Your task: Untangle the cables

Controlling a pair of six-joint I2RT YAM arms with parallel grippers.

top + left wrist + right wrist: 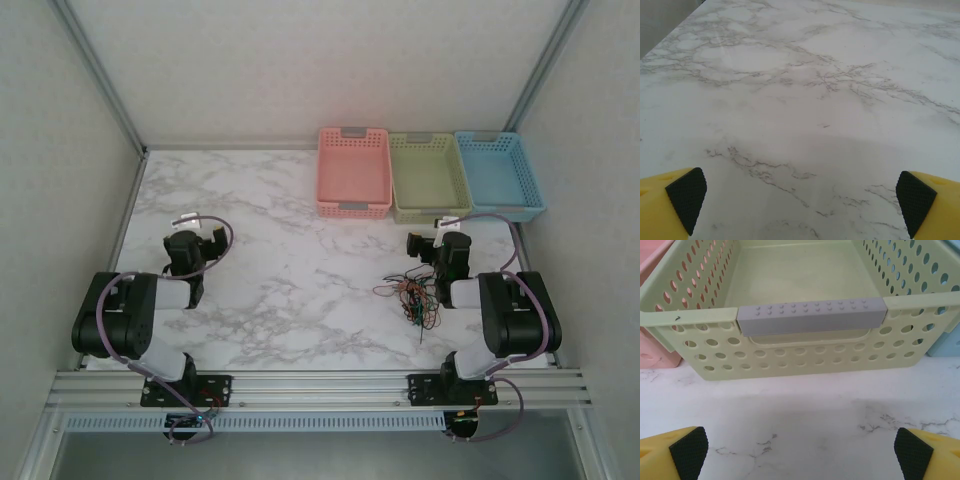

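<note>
Both pairs of jaws stand spread wide, holding nothing. The right gripper point(800, 447) faces the green basket point(805, 357) just ahead of its jaws. The cables point(412, 295) lie tangled behind them, beside the wrist (apparently a ready pose, nothing sorted yet). The left gripper point(800, 202) hovers over the marble table point(790, 100).

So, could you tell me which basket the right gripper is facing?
The green basket, the middle one between the pink basket and the blue basket; the right gripper points straight at its grey handle.

Open table point(280, 230) left — cables point(415, 298), baskets point(432, 213) right
</note>
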